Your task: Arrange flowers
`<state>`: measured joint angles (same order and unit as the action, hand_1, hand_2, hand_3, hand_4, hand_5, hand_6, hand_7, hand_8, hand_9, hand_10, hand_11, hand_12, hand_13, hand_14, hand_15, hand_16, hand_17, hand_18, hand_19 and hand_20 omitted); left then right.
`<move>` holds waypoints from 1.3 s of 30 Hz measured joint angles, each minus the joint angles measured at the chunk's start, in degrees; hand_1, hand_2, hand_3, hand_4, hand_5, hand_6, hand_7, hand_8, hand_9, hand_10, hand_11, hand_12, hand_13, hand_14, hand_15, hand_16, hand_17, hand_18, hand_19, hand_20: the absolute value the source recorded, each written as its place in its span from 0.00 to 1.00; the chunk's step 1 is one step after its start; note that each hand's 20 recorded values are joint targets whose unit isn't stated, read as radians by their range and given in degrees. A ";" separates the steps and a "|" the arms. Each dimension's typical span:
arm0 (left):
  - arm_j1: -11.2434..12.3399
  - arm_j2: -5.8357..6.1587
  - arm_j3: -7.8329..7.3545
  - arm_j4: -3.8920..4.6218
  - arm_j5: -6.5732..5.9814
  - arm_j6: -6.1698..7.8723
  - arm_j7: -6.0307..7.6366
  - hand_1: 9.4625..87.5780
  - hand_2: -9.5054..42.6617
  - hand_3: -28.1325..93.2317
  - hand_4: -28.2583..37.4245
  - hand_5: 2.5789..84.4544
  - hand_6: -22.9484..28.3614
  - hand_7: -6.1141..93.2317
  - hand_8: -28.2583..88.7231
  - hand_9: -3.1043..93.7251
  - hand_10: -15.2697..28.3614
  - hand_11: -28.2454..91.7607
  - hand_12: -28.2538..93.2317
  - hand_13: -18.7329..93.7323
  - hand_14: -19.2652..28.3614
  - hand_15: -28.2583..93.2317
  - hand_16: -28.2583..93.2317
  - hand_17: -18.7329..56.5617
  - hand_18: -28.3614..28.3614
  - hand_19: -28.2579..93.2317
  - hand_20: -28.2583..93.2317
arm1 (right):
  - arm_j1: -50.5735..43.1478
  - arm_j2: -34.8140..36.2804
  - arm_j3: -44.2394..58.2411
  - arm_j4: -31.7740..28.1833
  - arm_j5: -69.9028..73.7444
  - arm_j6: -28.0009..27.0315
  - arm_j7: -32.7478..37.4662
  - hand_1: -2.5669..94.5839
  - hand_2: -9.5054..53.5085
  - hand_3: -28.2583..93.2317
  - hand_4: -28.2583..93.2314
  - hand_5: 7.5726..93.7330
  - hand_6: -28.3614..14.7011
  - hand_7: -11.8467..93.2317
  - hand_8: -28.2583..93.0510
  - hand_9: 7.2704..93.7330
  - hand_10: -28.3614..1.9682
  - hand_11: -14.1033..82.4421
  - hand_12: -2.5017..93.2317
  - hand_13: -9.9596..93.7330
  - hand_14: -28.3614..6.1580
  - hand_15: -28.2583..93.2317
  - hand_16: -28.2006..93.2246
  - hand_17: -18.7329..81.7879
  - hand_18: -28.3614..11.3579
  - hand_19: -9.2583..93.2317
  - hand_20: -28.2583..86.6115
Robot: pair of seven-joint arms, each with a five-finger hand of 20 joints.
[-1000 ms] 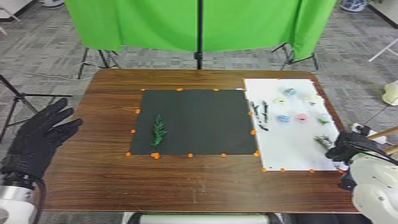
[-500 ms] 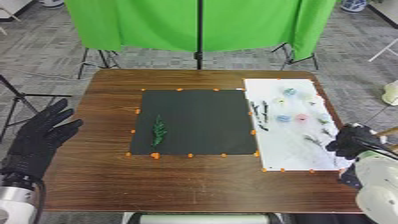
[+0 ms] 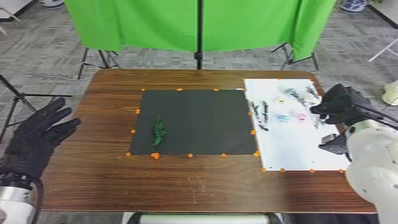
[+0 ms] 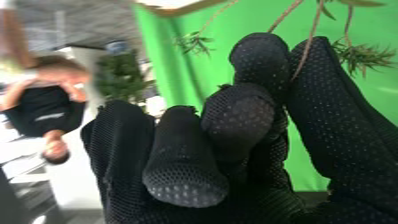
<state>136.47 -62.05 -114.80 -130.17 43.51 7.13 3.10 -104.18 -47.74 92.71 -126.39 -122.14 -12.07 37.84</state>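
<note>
- Pinched between thumb and fingers of the right hand [image 3: 342, 105]: leafy stems [image 4: 311, 47], fanned beyond the fingertips, with narrow green leaves at the ends.
- Moved away from the robot since the frame half a second ago: right hand, from beside the near right part of the white sheet [image 3: 293, 155] to above its far right edge.
- Gone from that near right part of the white sheet since then: leafy sprays seen there before. Visible now farther up, over the far end: leafy tips.
- Unchanged on the left side of the black sheet [image 3: 200, 122]: green sprig [image 3: 160, 131], laid lengthwise.
- Unchanged on the white sheet, near its left edge: dark slender stems [image 3: 264, 112].
- Farther right on the same sheet: blue flower [image 3: 282, 118] and, just beside, pink flower [image 3: 301, 117]; pale yellow flower [image 3: 281, 101] beyond.
- Unchanged over the left side of the table [image 3: 195, 192]: left hand [image 3: 37, 132], fingers extended and spread.
- Hidden behind the right hand and forearm: part of the white sheet's right edge.
- Cut off in the right wrist view: some stem and leaf ends. Hard to make out: exact number of stems pinched, and small blooms near the leafy tips.
</note>
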 measured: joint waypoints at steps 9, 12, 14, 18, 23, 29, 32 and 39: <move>-0.10 0.20 0.01 0.00 -0.01 -0.03 -0.13 0.22 0.33 0.83 0.03 0.38 0.50 0.23 0.15 0.32 0.61 0.42 0.30 0.41 0.70 0.61 0.19 0.15 0.86 0.66 0.28 | 15.34 -6.48 -18.12 4.06 0.71 -3.66 -4.15 0.45 0.01 0.91 0.00 0.83 0.74 0.65 0.38 1.00 0.73 0.73 0.36 0.96 0.70 0.88 0.47 0.80 0.25 1.00 0.84; -0.09 0.26 0.06 0.00 -0.02 -0.04 -0.14 0.22 0.33 0.83 0.03 0.38 0.50 0.23 0.15 0.32 0.61 0.42 0.29 0.41 0.71 0.61 0.19 0.15 0.86 0.66 0.28 | 19.80 -9.81 -23.66 6.80 0.15 -6.85 -4.41 0.45 0.01 0.91 0.00 0.83 0.75 0.65 0.38 1.00 0.73 0.74 0.36 0.96 0.70 0.88 0.47 0.80 0.26 1.00 0.84; -0.09 0.26 0.10 0.00 -0.02 -0.04 -0.18 0.22 0.33 0.83 0.03 0.38 0.50 0.23 0.15 0.32 0.61 0.42 0.29 0.41 0.71 0.61 0.19 0.15 0.86 0.66 0.28 | 22.44 -12.10 -27.07 8.93 -0.38 -8.61 -4.43 0.45 0.01 0.91 0.00 0.83 0.75 0.65 0.38 1.00 0.73 0.74 0.35 0.97 0.70 0.88 0.47 0.81 0.26 1.00 0.84; -0.09 0.26 0.33 0.01 -0.02 -0.07 -0.29 0.22 0.34 0.83 0.04 0.39 0.50 0.23 0.15 0.32 0.61 0.42 0.30 0.41 0.71 0.61 0.19 0.15 0.86 0.66 0.29 | 26.83 -16.80 -33.07 14.04 -1.78 -9.47 -4.34 0.45 0.02 0.91 0.00 0.83 0.75 0.65 0.38 1.00 0.74 0.74 0.35 0.97 0.71 0.88 0.47 0.81 0.26 1.00 0.84; -0.09 0.26 0.66 0.03 -0.02 -0.11 -0.41 0.22 0.34 0.83 0.04 0.39 0.51 0.22 0.15 0.32 0.62 0.41 0.30 0.41 0.71 0.60 0.19 0.15 0.86 0.66 0.29 | 30.94 -22.09 -39.30 20.01 -4.78 -11.22 -2.99 0.45 0.02 0.90 0.00 0.83 0.74 0.65 0.37 1.00 0.74 0.74 0.34 0.98 0.73 0.87 0.47 0.82 0.27 1.00 0.84; -0.14 0.26 0.91 0.04 0.00 -0.20 -0.80 0.22 0.34 0.83 0.04 0.39 0.51 0.22 0.15 0.32 0.62 0.41 0.30 0.41 0.71 0.60 0.20 0.15 0.86 0.66 0.29 | 33.51 -26.43 -44.49 24.90 -8.69 -14.77 0.19 0.45 0.02 0.90 0.00 0.82 0.75 0.65 0.37 1.00 0.74 0.74 0.34 0.98 0.73 0.87 0.47 0.82 0.26 1.00 0.84; -0.14 0.34 1.08 0.05 0.00 -0.20 -0.84 0.22 0.34 0.83 0.04 0.39 0.51 0.22 0.15 0.32 0.62 0.41 0.30 0.41 0.71 0.60 0.20 0.15 0.86 0.66 0.29 | 33.51 -27.73 -45.09 26.51 -9.69 -14.96 0.64 0.45 0.02 0.90 0.00 0.82 0.75 0.66 0.37 1.00 0.74 0.74 0.34 0.98 0.73 0.87 0.47 0.82 0.26 1.00 0.84; -0.44 0.52 1.39 0.12 0.00 -0.21 -1.25 0.22 0.34 0.83 0.04 0.39 0.51 0.22 0.15 0.32 0.62 0.41 0.30 0.41 0.71 0.59 0.20 0.15 0.86 0.66 0.29 | 33.05 -29.11 -45.80 28.93 -13.19 -15.00 2.44 0.44 0.04 0.91 0.00 0.83 0.75 0.65 0.36 1.00 0.75 0.75 0.32 0.99 0.74 0.86 0.47 0.83 0.27 1.00 0.84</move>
<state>136.03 -61.53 -113.40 -130.05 43.51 6.92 1.85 -71.13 -76.85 46.92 -97.47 -135.34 -27.07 40.28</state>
